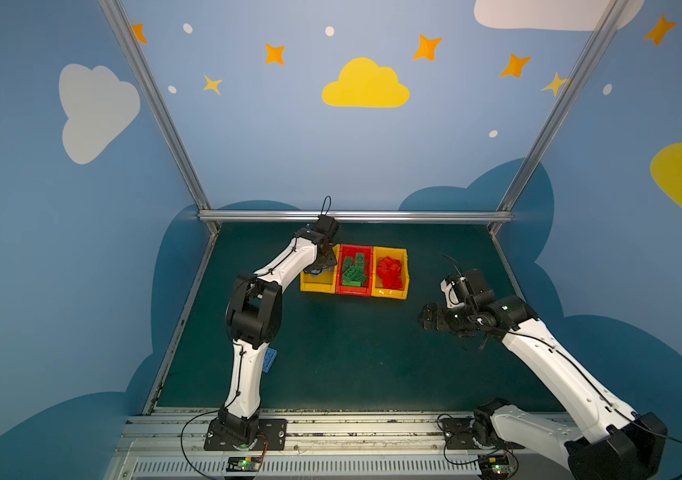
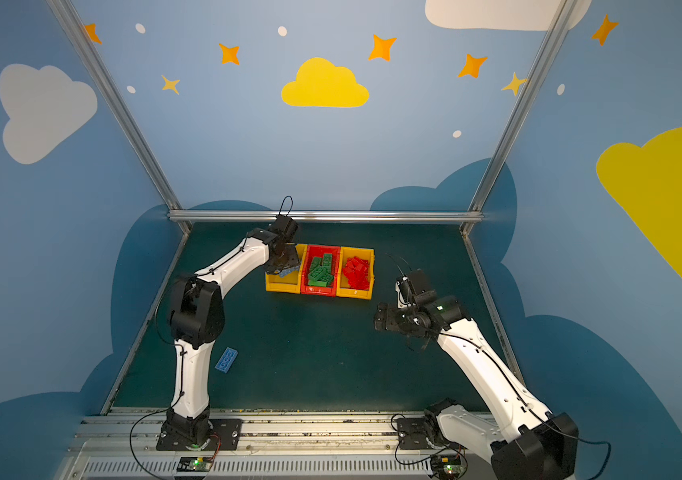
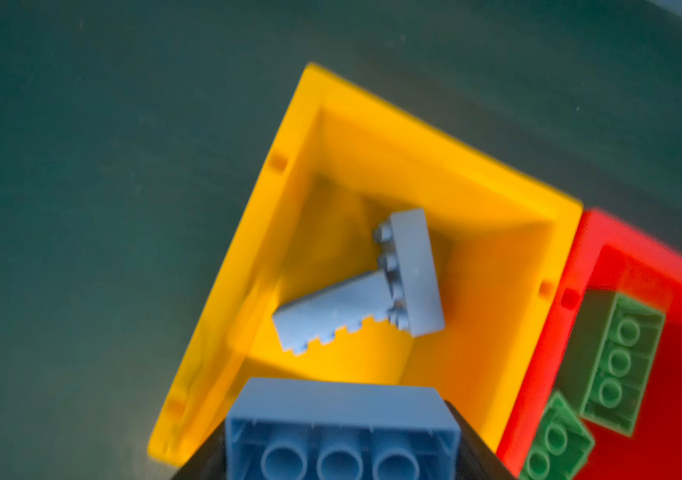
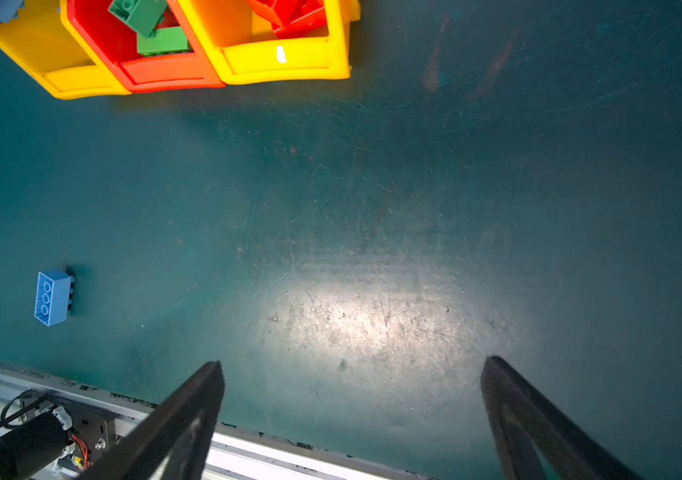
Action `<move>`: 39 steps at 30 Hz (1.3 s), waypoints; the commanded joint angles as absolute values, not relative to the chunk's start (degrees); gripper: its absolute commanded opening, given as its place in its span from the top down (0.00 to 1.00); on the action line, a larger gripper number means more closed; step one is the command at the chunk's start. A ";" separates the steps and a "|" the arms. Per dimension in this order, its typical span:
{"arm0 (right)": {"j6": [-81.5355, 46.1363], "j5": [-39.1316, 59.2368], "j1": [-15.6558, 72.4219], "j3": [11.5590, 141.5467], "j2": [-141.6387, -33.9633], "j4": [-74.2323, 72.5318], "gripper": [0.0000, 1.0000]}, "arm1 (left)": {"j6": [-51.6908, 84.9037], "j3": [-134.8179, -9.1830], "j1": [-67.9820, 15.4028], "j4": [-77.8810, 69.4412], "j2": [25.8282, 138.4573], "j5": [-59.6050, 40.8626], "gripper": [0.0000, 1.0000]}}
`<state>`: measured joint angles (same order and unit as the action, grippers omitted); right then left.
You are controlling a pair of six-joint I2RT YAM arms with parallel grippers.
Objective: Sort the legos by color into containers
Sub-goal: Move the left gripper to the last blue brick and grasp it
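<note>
My left gripper (image 1: 323,266) hovers over the left yellow container (image 1: 313,287), shut on a light blue lego (image 3: 341,432) seen from its hollow underside. Two more light blue legos (image 3: 339,311) lie inside that container (image 3: 289,137). The red middle container (image 1: 354,291) holds several green legos (image 1: 354,270), and the right yellow container (image 1: 389,294) holds several red legos (image 1: 390,272). One light blue lego (image 2: 226,359) lies alone on the mat beside the left arm, also in the right wrist view (image 4: 52,297). My right gripper (image 4: 352,365) hangs open and empty above bare mat, right of the containers (image 1: 426,318).
The left arm's black elbow (image 1: 254,307) rises between the loose lego and the containers. An aluminium rail (image 1: 331,428) runs along the mat's near edge, and frame posts and blue walls close in the back and sides.
</note>
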<state>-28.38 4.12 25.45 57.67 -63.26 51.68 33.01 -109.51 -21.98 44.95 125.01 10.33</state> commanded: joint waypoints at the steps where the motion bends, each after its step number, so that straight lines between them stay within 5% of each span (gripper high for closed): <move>1: -27.17 4.48 24.88 59.57 -63.59 51.86 0.06 | 31.81 -113.56 -21.53 49.82 126.60 9.75 0.22; 8: -27.49 6.22 24.69 58.98 -63.68 50.98 0.06 | 32.63 -105.85 -21.76 47.23 118.97 10.13 0.14; 28: -28.69 12.69 26.07 55.23 -59.79 48.03 0.06 | 50.39 -37.06 -23.40 44.18 61.70 15.96 0.06; 39: -30.60 10.32 28.39 54.40 -55.18 50.39 0.06 | 49.84 -28.38 -22.42 35.60 60.02 12.27 0.00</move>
<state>-29.74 11.40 27.94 55.16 -56.47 48.88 49.91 -28.47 -22.83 39.46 58.06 13.96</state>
